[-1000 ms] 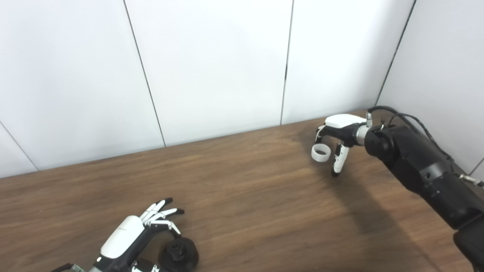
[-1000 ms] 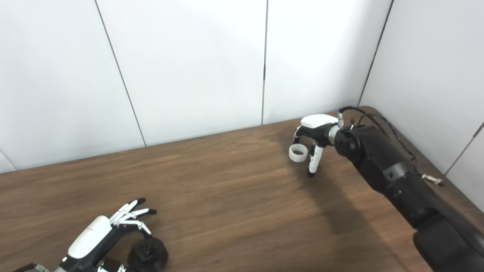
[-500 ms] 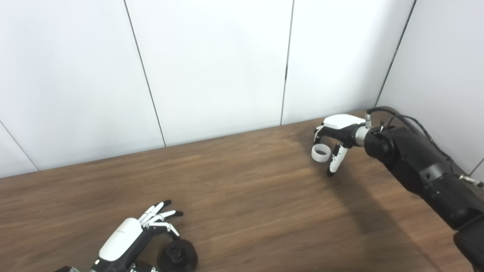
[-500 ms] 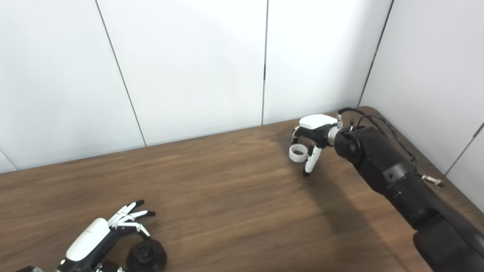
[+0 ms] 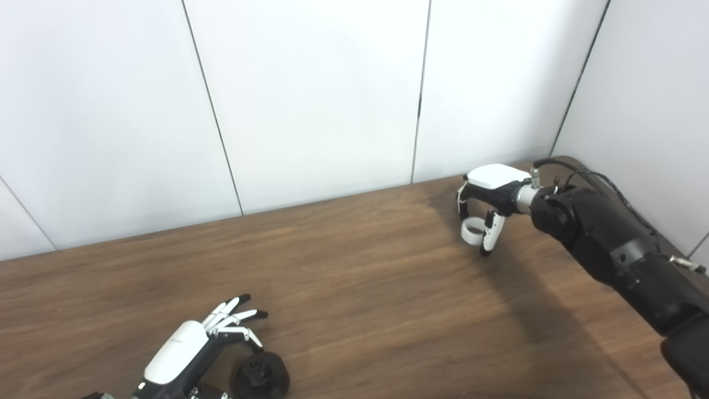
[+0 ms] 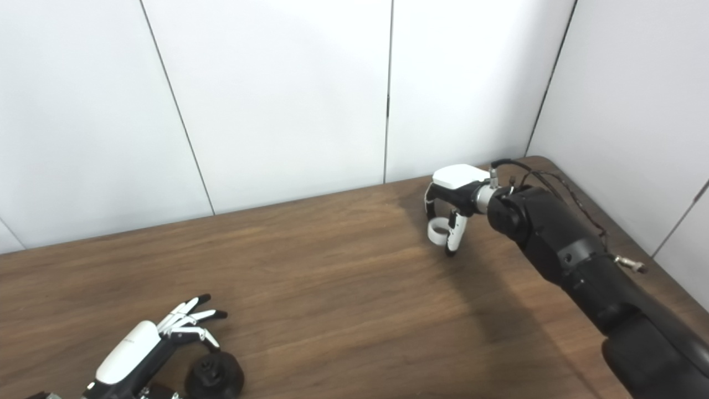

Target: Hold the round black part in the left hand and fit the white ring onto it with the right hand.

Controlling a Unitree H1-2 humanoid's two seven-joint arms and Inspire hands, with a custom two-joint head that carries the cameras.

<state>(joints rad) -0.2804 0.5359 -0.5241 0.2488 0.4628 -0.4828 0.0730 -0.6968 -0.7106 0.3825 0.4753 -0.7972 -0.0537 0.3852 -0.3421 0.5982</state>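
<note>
Parts number two: one white ring [image 5: 472, 231], one round black part [image 5: 260, 376].

The round part [image 5: 260, 376] lies near-left on the table [image 5: 360, 299], the ring [image 5: 472, 230] far-right.

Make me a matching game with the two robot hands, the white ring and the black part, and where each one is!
Things:
1. left hand
2. right hand
3. white ring
4. black part

Places:
A. between the right hand's fingers
B. on the table by the left hand
C. far right, near the wall
D. bottom left, fingers spread

Pairs: 1-D, 2-C, 3-A, 4-B
</note>
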